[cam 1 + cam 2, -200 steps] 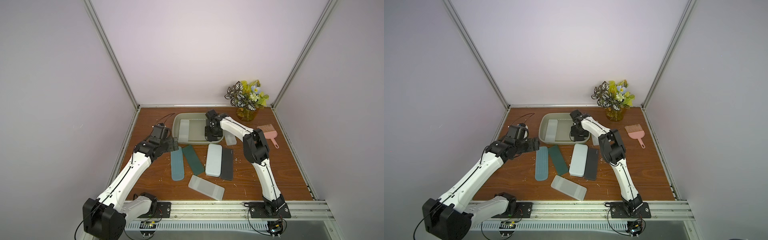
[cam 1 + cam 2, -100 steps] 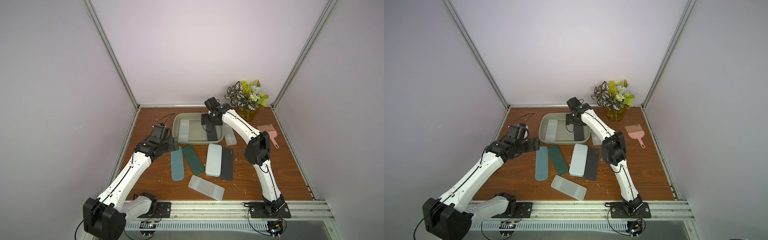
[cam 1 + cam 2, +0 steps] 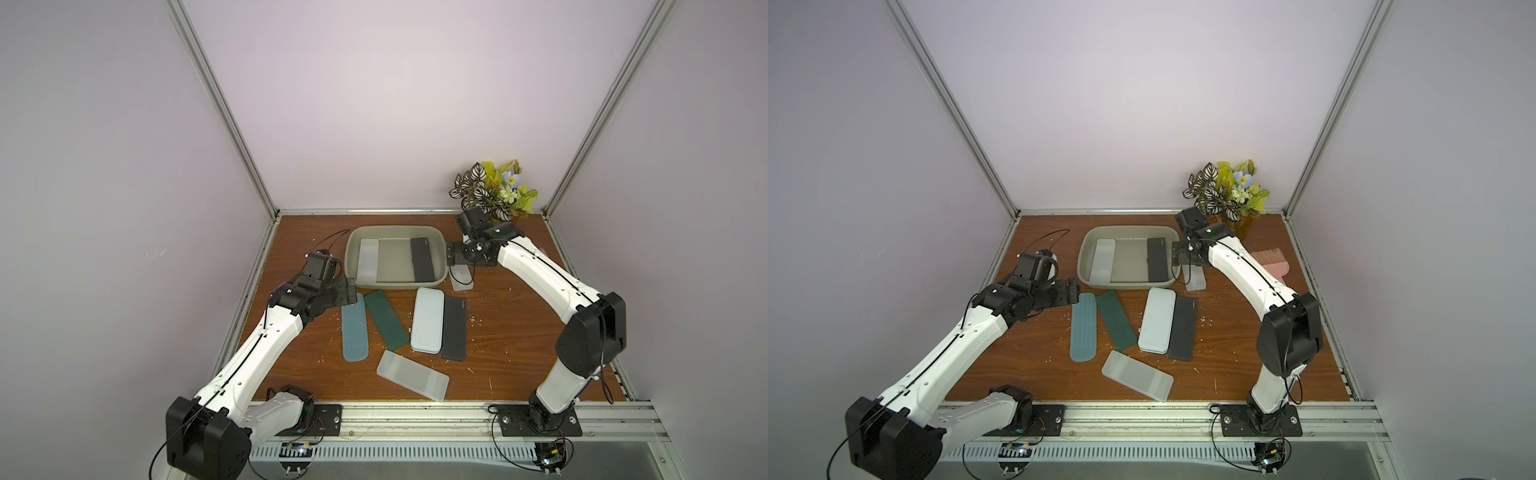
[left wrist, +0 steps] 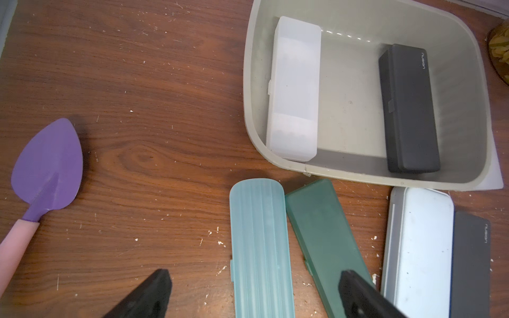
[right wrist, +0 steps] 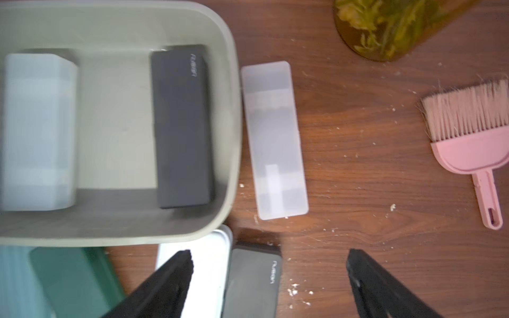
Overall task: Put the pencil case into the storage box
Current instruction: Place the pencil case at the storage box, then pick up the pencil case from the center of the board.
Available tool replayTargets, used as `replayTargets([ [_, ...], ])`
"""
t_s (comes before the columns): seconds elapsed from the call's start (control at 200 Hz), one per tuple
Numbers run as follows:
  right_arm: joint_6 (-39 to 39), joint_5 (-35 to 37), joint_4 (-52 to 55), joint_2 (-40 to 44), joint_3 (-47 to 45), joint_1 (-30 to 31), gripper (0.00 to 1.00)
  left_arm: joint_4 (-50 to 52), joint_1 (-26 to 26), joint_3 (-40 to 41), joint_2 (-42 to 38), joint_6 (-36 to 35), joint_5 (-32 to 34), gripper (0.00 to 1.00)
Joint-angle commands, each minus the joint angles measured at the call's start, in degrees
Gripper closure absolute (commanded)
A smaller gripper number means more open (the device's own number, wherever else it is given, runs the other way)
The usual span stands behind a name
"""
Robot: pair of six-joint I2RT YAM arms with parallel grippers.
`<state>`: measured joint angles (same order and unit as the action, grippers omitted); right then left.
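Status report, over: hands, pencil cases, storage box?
Open, empty: left hand, right hand. Inside storage box: black case, white case. On table: six more cases. Box opening unblocked.

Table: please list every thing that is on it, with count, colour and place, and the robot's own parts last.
table: 1, brown wood, under everything
storage box: 1, greyish beige, back middle
clear cases: 3, milky white; one in the box, one beside the box's right wall, one near the front edge
dark cases: 2, dark grey; one in the box, one in front of it
pale case: 1, bluish white, beside the dark case on the table
ribbed case: 1, light teal, front left of the box
green case: 1, dark green, beside the ribbed case
flowers: 1 bunch, yellow and blue, back right corner
brush: 1, pink, right side
scoop: 1, purple, pink handle, seen only in the left wrist view
left tool: black, open, empty, over the ribbed case
right tool: black, open, empty, right of the box
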<state>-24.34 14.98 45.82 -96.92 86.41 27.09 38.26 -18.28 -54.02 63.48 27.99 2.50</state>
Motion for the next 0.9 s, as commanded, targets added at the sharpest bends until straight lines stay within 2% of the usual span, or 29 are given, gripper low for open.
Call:
replayTargets([
  [0.0, 3.51, 0.06, -7.71, 3.55, -7.85, -0.67, 0.04, -0.12, -0.35, 0.74, -0.38, 0.64, -0.48, 0.04],
  [0.215, 6.37, -1.4, -13.8, 3.53, -15.22, -1.3, 0.01, -0.03, -0.35, 1.24, -0.45, 0.93, -0.68, 0.04],
  [0.5, 11.44, -2.14, -22.64, 0.41, -18.23, -1.43, 0.01, -0.03, -0.35, 1.36, -0.82, 0.84, -0.73, 0.04],
  [0.896, 16.57, -5.13, -29.31, -5.03, -19.93, -3.18, 0.01, -0.03, -0.35, 1.46, -0.66, 0.56, -0.63, 0.04],
])
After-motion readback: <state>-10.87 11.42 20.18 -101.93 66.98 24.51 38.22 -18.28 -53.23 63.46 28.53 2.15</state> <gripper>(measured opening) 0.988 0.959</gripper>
